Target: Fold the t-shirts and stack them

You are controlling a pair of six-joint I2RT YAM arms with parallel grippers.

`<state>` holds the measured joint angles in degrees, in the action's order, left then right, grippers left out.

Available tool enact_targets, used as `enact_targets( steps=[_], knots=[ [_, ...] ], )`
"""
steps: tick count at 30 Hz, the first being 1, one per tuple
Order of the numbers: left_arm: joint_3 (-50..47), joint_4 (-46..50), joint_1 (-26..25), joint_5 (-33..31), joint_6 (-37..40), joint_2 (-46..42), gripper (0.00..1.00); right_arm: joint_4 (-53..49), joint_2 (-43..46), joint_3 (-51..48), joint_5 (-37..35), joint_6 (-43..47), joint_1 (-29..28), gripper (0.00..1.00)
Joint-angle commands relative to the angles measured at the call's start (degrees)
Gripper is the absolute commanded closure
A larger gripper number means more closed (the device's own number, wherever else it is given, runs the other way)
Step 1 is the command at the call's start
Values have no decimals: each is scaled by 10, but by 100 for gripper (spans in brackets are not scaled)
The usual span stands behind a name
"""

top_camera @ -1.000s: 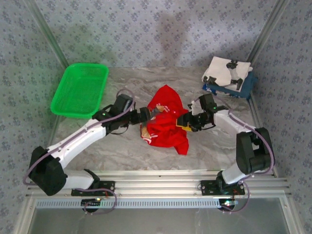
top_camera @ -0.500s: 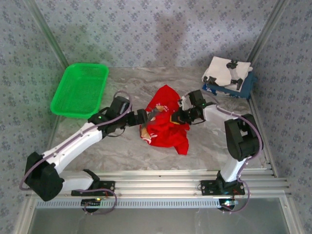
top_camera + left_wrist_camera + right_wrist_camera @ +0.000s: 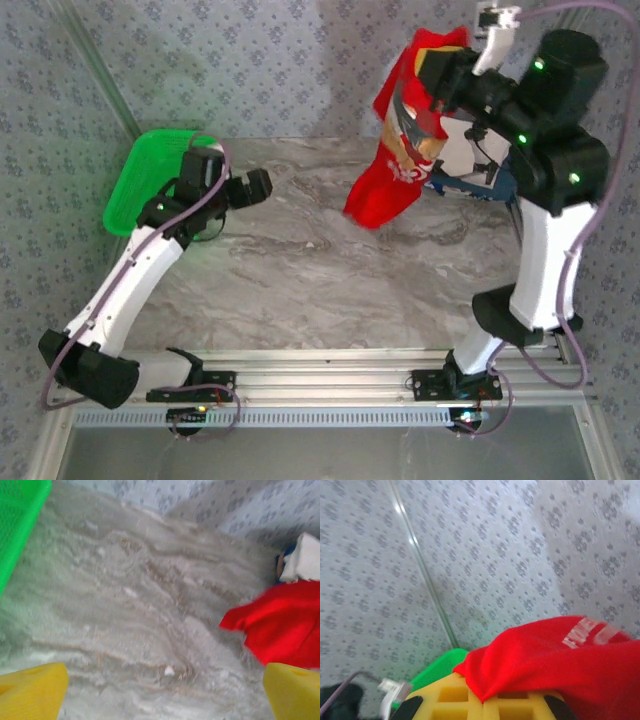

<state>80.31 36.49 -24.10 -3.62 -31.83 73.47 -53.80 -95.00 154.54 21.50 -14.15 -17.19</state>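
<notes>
1. Grips the red t-shirt (image 3: pixel 395 170) with the right end effector (image 3: pixel 435 65), jaws clamped shut on a fold near the top of the cloth.
2. Holds that shirt high over the back right part of the surface (image 3: pixel 330 270), bunched and hanging down, with part of a printed design facing the top camera; cannot tell whether the lowest tip touches the marble.
3. Shows, from the right wrist, the same red t-shirt (image 3: pixel 560 660) draped over the right end effector (image 3: pixel 482 700), cloth pinched where the yellow fingers (image 3: pixel 452 695) meet, with white lettering on the fabric.
4. Has the left end effector (image 3: pixel 258 187) spread wide and holding nothing, raised over the left side of the surface just beside the green basket (image 3: pixel 135 195) and aimed toward the shirt.
5. Frames, from the left wrist, bare marble around the left end effector (image 3: pixel 165 692), one yellow finger (image 3: pixel 32 690) in each lower corner, the red t-shirt (image 3: pixel 285 630) at the right and the basket (image 3: pixel 15 525) at the upper left.
6. Finds a white t-shirt (image 3: pixel 460 150) lying on a navy t-shirt (image 3: pixel 497 188) at the back right corner, both partly hidden behind the red one and the right arm.
</notes>
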Motion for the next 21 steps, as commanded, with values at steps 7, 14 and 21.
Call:
enact_targets(
  steps=[7, 14, 21],
  knots=[
    [9, 13, 31, 24, 16, 1, 0, -70, -43, -206, 31, 49, -125, 100],
    [-131, 7, 39, 30, -26, -55, 0, 44, -116, -449, 89, 39, -203, 100],
    [-255, -10, 12, 55, -76, -98, 0, 40, -214, -447, 156, 40, -233, 68]
  ],
)
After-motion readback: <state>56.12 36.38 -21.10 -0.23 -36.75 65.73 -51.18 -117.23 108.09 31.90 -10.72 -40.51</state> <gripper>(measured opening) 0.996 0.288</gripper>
